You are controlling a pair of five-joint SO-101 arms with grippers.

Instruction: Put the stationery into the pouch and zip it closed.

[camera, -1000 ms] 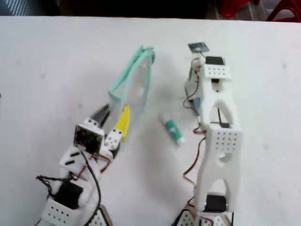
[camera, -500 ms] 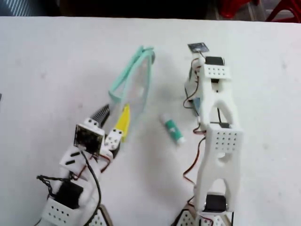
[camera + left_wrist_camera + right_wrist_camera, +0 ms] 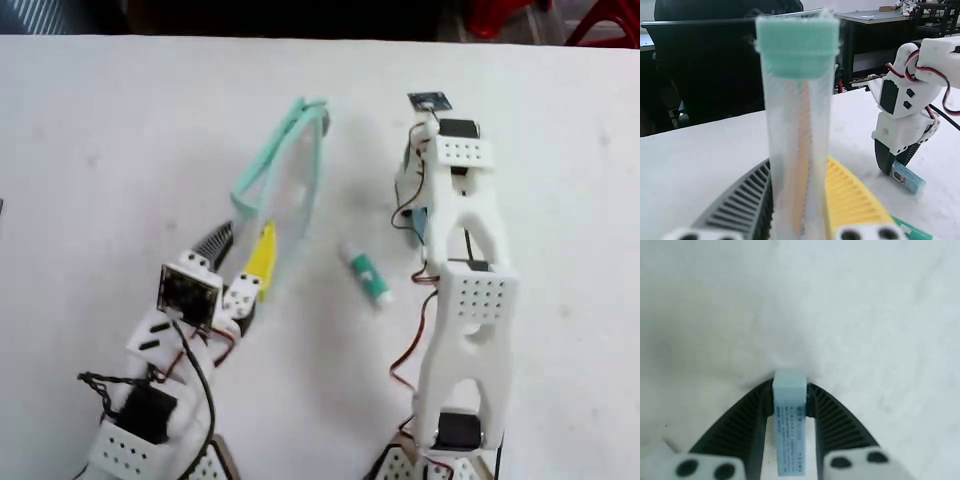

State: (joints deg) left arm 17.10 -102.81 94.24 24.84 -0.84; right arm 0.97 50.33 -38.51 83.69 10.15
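The clear pouch (image 3: 285, 170) with teal trim lies slanted at the table's middle. My left gripper (image 3: 242, 240) is shut on its near end, one grey finger (image 3: 740, 210) and one yellow finger (image 3: 850, 200) on either side. In the left wrist view the pouch (image 3: 797, 100) stands straight up between them. To its right my right gripper (image 3: 790, 385) points down at the table, shut on a pale blue eraser (image 3: 789, 425). The eraser (image 3: 420, 222) peeks out under that arm. A green and white tube (image 3: 365, 273) lies loose between the arms.
The white table (image 3: 120, 130) has open room to the left and at the back. The right arm's white body (image 3: 462, 280) stretches along the right side. A dark chair (image 3: 705, 65) stands beyond the table's far edge.
The right arm's wrist has shifted slightly to the right. The left arm, the pouch and the tube have not moved.
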